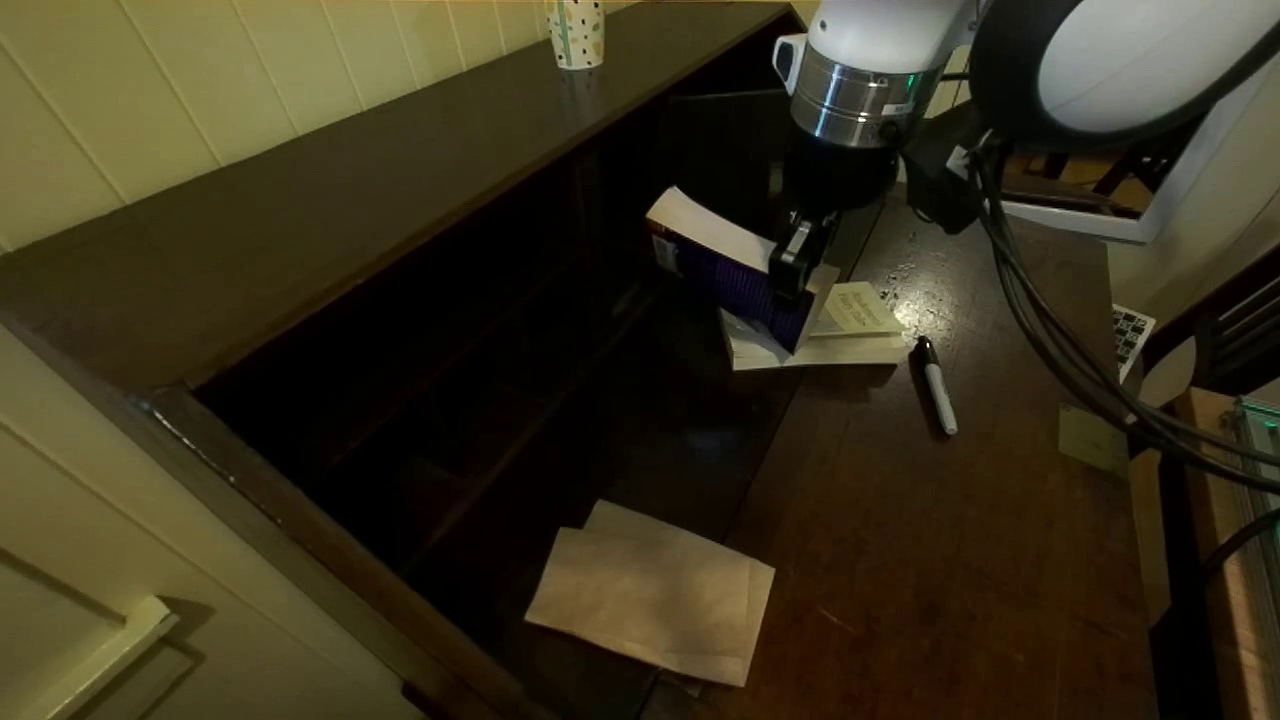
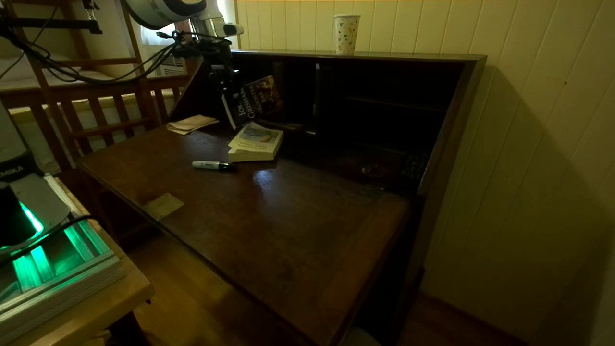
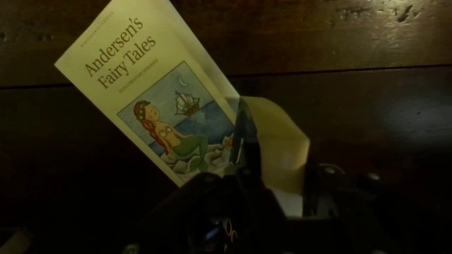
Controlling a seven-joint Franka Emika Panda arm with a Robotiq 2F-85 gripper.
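Grisham paperback [image 1: 725, 283] was observed tilted over the dark wooden desk [image 1: 930, 560], with the jaws of the gripper [image 1: 790, 290] clenched on it near one edge. Andersen's Fairy Tales [image 3: 141, 81] lay flat on the desk near its lower corner; whether the two touched, I could not tell. A black-capped marker [image 1: 937, 388] lay just beside the fairy tales. Brown paper [image 1: 650, 590] lay well apart, and a patterned cup [image 2: 346, 33] stood upright on the desk's top.

Purple-backed book [image 1: 722, 280], cream fairy-tale book [image 3: 159, 98], black and white marker [image 1: 938, 388], speckled pale cup [image 2: 346, 34], dark brown desk [image 1: 930, 560]
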